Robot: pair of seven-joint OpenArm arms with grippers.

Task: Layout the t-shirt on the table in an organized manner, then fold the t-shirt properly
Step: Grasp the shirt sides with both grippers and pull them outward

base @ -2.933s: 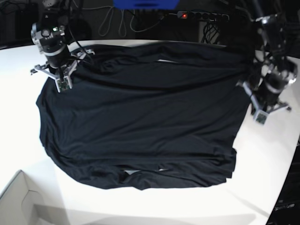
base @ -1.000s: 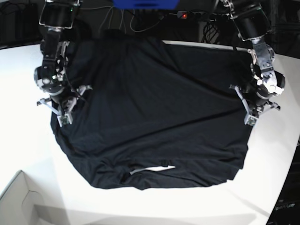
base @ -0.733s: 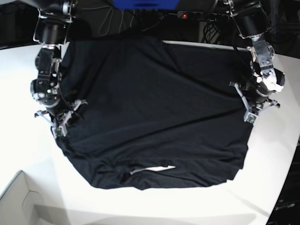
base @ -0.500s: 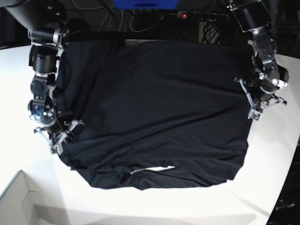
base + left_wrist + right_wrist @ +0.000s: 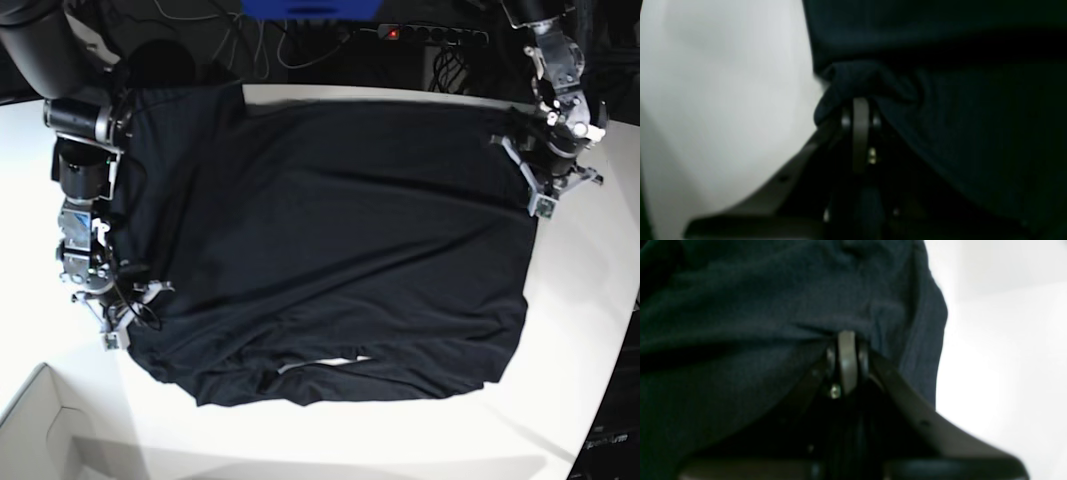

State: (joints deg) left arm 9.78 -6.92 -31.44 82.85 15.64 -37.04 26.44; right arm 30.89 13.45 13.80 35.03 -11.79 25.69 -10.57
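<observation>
Left gripper (image 5: 857, 103): jaws pinched fully together on a bunched fold at the edge of the t-shirt (image 5: 957, 110). In the left wrist view the cloth puckers just above the tips and drapes off toward 3 o'clock, bare white surface (image 5: 723, 100) at 9 o'clock. So it's an edge grab, not a mid-panel one, which makes sense for pulling the side out straight.

Right gripper (image 5: 846, 340): same story mirrored. Jaws clamped on a fold of fabric, rolled hem hanging at 2–3 o'clock, surface beyond it.

Base view: left gripper (image 5: 545, 205) sits at roughly 2 o'clock of the garment, on its edge. Right gripper (image 5: 112, 325) sits at about 8 o'clock, low on the opposite edge. The two grips are diagonal, not level. My read: a tension pull across the cloth to take out slack.

The t-shirt (image 5: 340, 250) lies mostly spread across the middle of the surface (image 5: 580, 330). Far edge at 12 o'clock reaches the surface's back rim. Long creases run across the body between the two grips. Near hem at 6 o'clock is rumpled, with a small gap showing white around the middle.

Stage, as I judge it: layout, no fold started. Bottom hem needs flattening first.

Risk: uneven pull skews the shirt or drags the far edge off the back rim.

Cardboard box (image 5: 45, 430) at 7 o'clock corner, clear of the cloth.
</observation>
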